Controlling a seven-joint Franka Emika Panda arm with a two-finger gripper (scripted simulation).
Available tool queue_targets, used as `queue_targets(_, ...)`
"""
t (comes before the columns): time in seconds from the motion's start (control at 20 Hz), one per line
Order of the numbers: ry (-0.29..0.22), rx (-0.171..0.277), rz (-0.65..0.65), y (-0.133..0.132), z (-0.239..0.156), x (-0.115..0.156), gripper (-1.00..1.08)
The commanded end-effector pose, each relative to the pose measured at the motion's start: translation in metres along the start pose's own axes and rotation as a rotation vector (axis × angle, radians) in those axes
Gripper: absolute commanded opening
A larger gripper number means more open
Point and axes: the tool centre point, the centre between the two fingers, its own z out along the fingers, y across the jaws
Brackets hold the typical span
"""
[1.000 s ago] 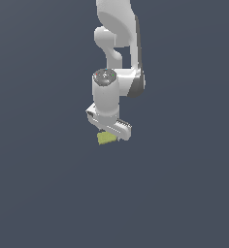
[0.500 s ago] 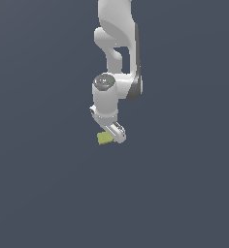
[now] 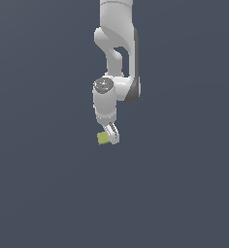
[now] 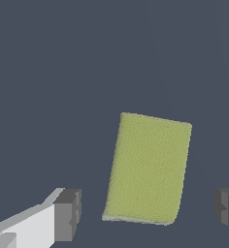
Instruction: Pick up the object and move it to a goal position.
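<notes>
A white robot arm (image 3: 117, 53) reaches down over a plain dark grey bench (image 3: 184, 193). Its hand (image 4: 148, 210) is open, fingers (image 4: 68, 213) spread apart, the yellow-green block (image 4: 148, 167) lying between them, untouched.

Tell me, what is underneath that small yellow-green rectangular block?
Only plain dark grey floor shows around the small yellow-green rectangular block, between the open gripper pads. The patch directly beneath is covered, so it can't be seen.

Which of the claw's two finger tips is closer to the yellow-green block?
The finger tip on the white finger is closer to the yellow-green block; the other tip sits farther away.
</notes>
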Motion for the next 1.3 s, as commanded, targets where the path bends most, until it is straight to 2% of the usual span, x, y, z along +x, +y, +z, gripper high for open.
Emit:
queue_targets(0.0, 0.001, -0.002, 0.051, 0.004, 0.004, 0.000, 1.00)
queue_targets(0.35, 0.004, -0.007, 0.132, 0.012, 0.010, -0.001, 1.00)
queue_targets(0.75, 0.004, -0.007, 0.139, 0.013, 0.014, -0.001, 1.00)
queue_targets(1.25, 0.004, -0.007, 0.144, 0.014, 0.052, -0.001, 1.00)
